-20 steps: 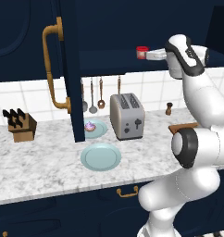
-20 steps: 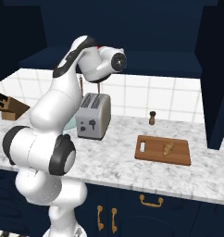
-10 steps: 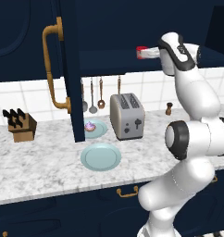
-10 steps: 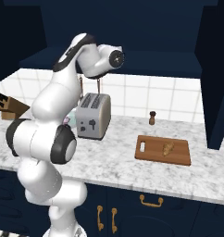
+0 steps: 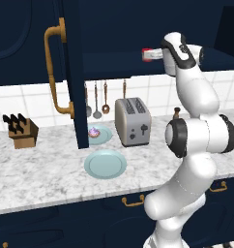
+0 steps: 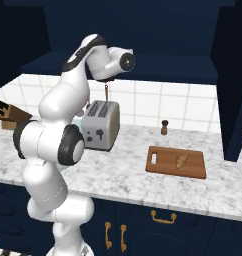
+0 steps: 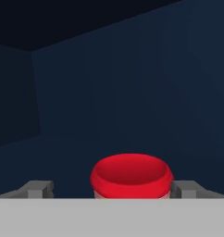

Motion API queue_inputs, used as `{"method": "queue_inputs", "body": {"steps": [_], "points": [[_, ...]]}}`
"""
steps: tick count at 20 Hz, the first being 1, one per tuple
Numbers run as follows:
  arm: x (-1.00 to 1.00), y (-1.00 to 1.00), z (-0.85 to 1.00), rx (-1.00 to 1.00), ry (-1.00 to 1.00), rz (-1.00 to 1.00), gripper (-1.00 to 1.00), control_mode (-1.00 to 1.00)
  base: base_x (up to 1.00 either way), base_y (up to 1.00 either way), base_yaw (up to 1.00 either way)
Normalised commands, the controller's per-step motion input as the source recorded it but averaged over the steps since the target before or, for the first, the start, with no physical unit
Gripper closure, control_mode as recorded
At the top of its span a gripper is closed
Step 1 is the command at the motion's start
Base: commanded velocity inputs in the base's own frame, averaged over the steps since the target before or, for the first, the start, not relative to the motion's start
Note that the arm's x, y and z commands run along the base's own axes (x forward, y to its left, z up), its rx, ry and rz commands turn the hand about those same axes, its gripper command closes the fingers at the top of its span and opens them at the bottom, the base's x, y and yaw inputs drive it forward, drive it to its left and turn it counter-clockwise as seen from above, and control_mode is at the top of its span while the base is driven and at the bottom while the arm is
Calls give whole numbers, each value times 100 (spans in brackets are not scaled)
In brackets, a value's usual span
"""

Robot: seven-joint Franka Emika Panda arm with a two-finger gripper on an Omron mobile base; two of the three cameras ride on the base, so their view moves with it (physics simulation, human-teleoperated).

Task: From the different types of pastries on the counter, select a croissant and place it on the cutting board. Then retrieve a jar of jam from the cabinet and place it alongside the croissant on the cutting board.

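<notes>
Jam jar (image 7: 131, 177) at 6 o'clock between apart end effector (image 7: 111, 189) fingers; probably light, rigid, slippery; grip sidewalls under lid.

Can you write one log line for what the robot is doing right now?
stage: reaching jam | gripper: open, astride jar of jam in cabinet | croissant: on cutting board

jar of jam (image 7: 131, 175) between spread jaws, cabinet (image 7: 132, 92) beyond

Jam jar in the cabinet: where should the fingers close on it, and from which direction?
Grip the jar of jam across its round body just below the red lid, coming in level from the cabinet's open front. It stands upright on the shelf, and the open gripper already straddles it, one fingertip either side.
</notes>
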Motion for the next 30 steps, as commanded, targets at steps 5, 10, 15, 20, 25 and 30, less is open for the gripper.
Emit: {"method": "queue_inputs", "body": {"steps": [5, 10, 15, 20, 25, 30], "points": [[27, 0, -9, 0, 0, 0, -100, -100, 0, 0, 0], [26, 10, -5, -2, 0, 0, 100, -100, 0, 0, 0], [18, 0, 0, 0, 0, 0, 100, -100, 0, 0, 0], [2, 0, 0, 0, -2, 0, 100, -100, 0, 0, 0], [-17, -1, 20, 0, -5, 0, 100, -100, 0, 0, 0], [-49, -9, 6, -2, -7, 1, 100, -100, 0, 0, 0]]}}
